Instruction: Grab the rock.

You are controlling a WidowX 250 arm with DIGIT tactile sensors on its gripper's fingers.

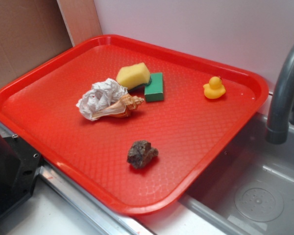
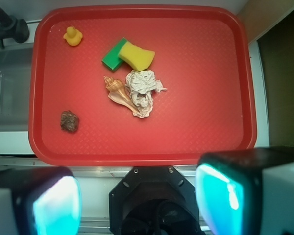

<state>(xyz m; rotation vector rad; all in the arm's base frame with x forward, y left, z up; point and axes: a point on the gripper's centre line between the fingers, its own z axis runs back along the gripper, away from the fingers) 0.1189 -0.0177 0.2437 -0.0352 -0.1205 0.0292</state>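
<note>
The small, lumpy dark brown-grey rock (image 2: 69, 121) is lying alone on the red plastic tray (image 2: 196, 132), at about eight o'clock from the tray's middle in the wrist view, close to the left rim. The jaws (image 2: 137, 196) are hanging wide apart above the tray's near edge, holding nothing, well apart from the rock.

The likely trouble from here is, I judge, the stone's irregular shape: jaws closing on a sloping face could be squeezing it out sideways or sliding it across the smooth tray. The raised rim just beside it could also be catching one jaw if the descent is drifting left.

Nothing is standing in the way. The crumpled white paper ball (image 2: 144, 85) and tan spiral seashell (image 2: 121, 94) are touching each other near the centre, at about two o'clock from the rock and well apart from it. The yellow sponge (image 2: 136, 55) is lying over a green block (image 2: 112, 55) toward twelve o'clock, and the yellow toy duck (image 2: 72, 35) is sitting in the far left corner.
</note>
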